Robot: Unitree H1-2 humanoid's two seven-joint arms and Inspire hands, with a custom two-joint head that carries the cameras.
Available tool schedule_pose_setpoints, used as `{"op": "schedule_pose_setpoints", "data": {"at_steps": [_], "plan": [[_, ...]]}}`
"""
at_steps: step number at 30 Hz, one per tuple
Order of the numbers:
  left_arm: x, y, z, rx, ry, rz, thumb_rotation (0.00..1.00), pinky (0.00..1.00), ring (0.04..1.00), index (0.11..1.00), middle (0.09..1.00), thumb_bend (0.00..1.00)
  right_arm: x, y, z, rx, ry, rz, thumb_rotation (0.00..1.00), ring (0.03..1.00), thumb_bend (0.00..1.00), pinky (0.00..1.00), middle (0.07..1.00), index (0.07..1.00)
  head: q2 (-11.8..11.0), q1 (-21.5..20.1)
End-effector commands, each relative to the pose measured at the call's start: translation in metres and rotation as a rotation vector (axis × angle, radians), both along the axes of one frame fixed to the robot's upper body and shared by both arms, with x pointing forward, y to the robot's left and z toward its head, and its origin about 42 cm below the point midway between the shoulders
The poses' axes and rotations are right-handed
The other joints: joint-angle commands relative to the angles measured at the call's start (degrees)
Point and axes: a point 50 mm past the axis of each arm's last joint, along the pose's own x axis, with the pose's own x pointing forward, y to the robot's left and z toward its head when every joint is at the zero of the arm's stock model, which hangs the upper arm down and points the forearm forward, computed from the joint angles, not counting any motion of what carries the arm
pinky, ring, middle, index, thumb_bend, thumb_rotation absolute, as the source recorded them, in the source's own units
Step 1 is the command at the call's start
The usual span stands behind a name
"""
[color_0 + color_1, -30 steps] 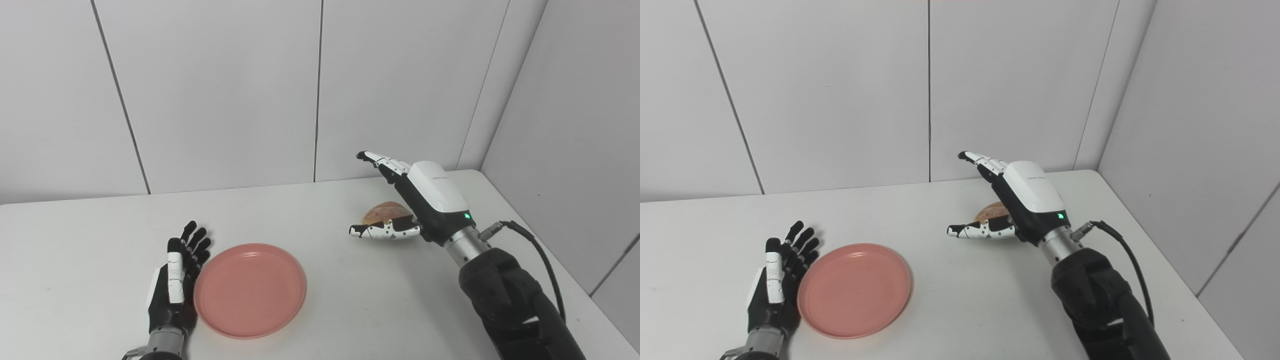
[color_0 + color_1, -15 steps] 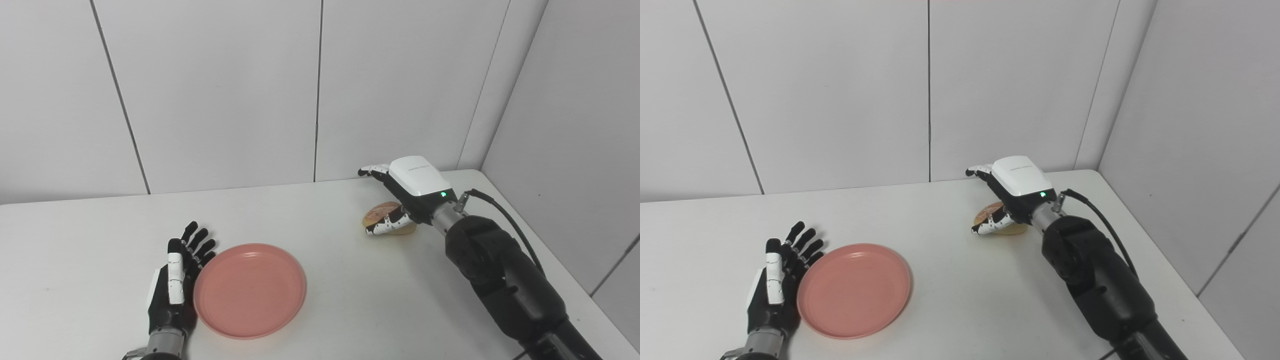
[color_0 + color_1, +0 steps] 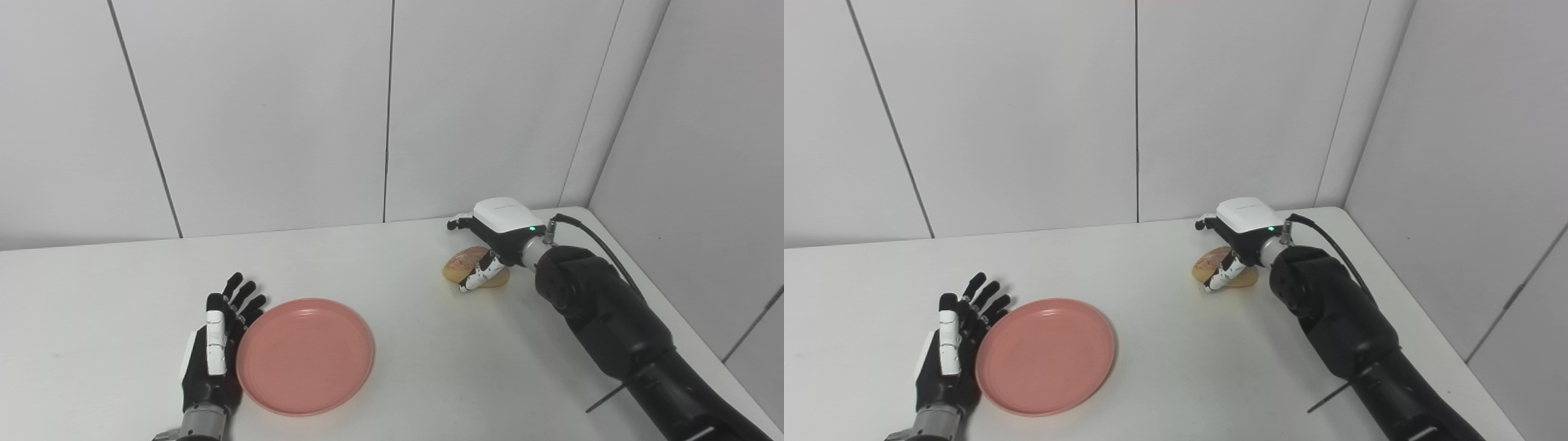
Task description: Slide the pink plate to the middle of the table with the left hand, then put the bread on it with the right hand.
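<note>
Now my right hand (image 3: 490, 236) curls half-closed fingers over the bread (image 3: 463, 264); left hand (image 3: 214, 346) is spread beside the plate (image 3: 305, 354). A shallow grip could let it slip.

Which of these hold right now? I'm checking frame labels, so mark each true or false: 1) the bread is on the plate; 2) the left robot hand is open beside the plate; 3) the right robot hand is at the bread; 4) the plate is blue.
1) False: the bread lies on the table, far right of the plate.
2) True: the left robot hand lies open against the plate's left rim.
3) True: the right robot hand is over the bread, thumb on its front; a full grip cannot be confirmed.
4) False: the plate is pink.
</note>
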Motion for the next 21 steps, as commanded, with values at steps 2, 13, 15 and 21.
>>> {"op": "schedule_pose_setpoints", "data": {"at_steps": [2,13,15,21], "plan": [[-0.013,-0.005,-0.023,-0.005,0.067,-0.019,1.0,0.9,0.856,0.908,0.911,0.75,0.017,0.0,0.037,0.006,-0.061,-0.027,0.25,0.803,1.0,0.69,0.825,0.792,-0.02,0.25],[-0.015,-0.006,-0.022,0.001,0.067,-0.012,1.0,0.86,0.848,0.894,0.9,0.75,0.033,-0.011,0.026,0.028,0.023,-0.053,0.15,0.775,1.0,0.64,0.809,0.761,0.37,0.83],[-0.015,-0.006,-0.022,0.003,0.067,-0.013,1.0,0.87,0.851,0.896,0.903,0.75,0.032,-0.012,0.023,0.031,0.03,-0.057,0.15,0.77,1.0,0.63,0.809,0.759,0.39,0.89],[-0.016,-0.007,-0.022,0.001,0.066,-0.015,1.0,0.85,0.847,0.898,0.906,0.75,0.029,-0.015,0.015,0.025,0.052,-0.066,0.17,0.767,1.0,0.62,0.814,0.761,0.75,1.12]]}}
